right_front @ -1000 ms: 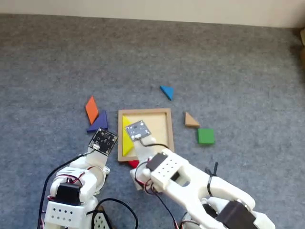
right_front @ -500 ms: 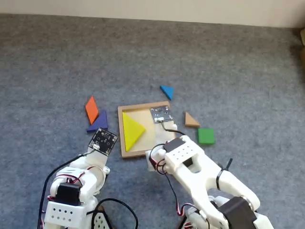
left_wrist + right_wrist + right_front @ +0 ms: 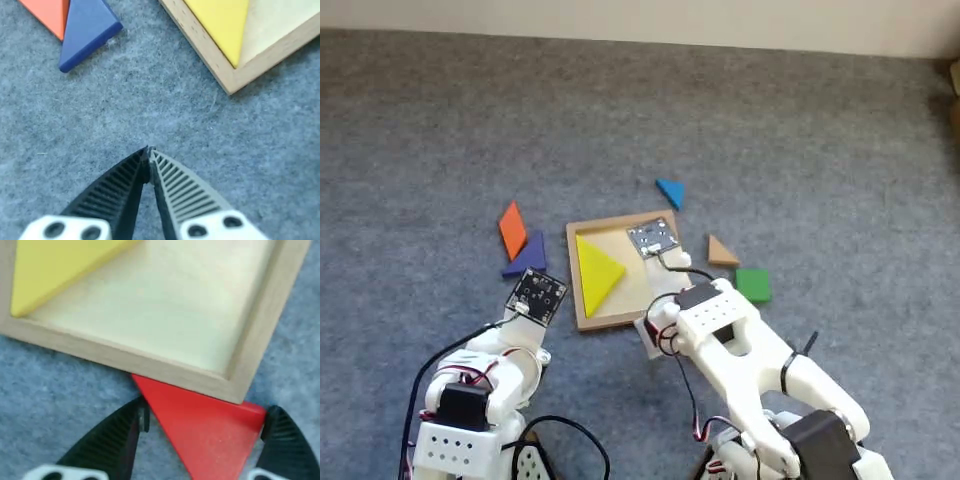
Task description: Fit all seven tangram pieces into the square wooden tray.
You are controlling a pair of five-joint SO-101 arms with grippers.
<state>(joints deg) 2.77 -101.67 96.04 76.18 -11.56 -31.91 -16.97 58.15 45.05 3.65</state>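
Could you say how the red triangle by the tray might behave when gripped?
Probably stiff: the red triangle looks a flat solid slab with crisp edges. Its slanted sides may slip from the open right gripper as it closes. The fuzzy grey mat likely resists sliding.

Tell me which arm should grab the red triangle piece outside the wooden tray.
Right. The right gripper, open, straddles the red triangular piece lying against the square wooden tray at its outer rim. The left gripper is shut over bare grey carpet.
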